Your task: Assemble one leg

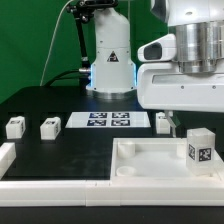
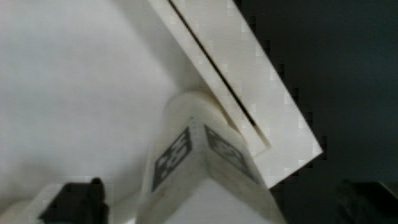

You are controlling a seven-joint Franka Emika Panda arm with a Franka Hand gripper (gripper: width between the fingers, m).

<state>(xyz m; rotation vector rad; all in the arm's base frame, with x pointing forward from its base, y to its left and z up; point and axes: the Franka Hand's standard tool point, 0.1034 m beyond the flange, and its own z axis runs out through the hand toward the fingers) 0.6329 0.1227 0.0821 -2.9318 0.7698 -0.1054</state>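
One leg (image 1: 200, 150), a small white block with a marker tag, stands at a near corner of the large white square piece (image 1: 150, 172), on the exterior view's right. My gripper (image 1: 192, 116) hangs just above it. In the wrist view the leg (image 2: 199, 160) sits between my two dark fingertips (image 2: 79, 202), with a gap on each side, next to the piece's raised rim (image 2: 240, 80). My gripper (image 2: 222, 205) is open and holds nothing. Three more legs lie on the black table: two (image 1: 14, 127) (image 1: 49, 127) on the left and one (image 1: 163, 122) behind the square piece.
The marker board (image 1: 108, 120) lies flat in the middle of the table in front of the robot base (image 1: 110, 60). A white rail (image 1: 8, 152) runs along the near left edge.
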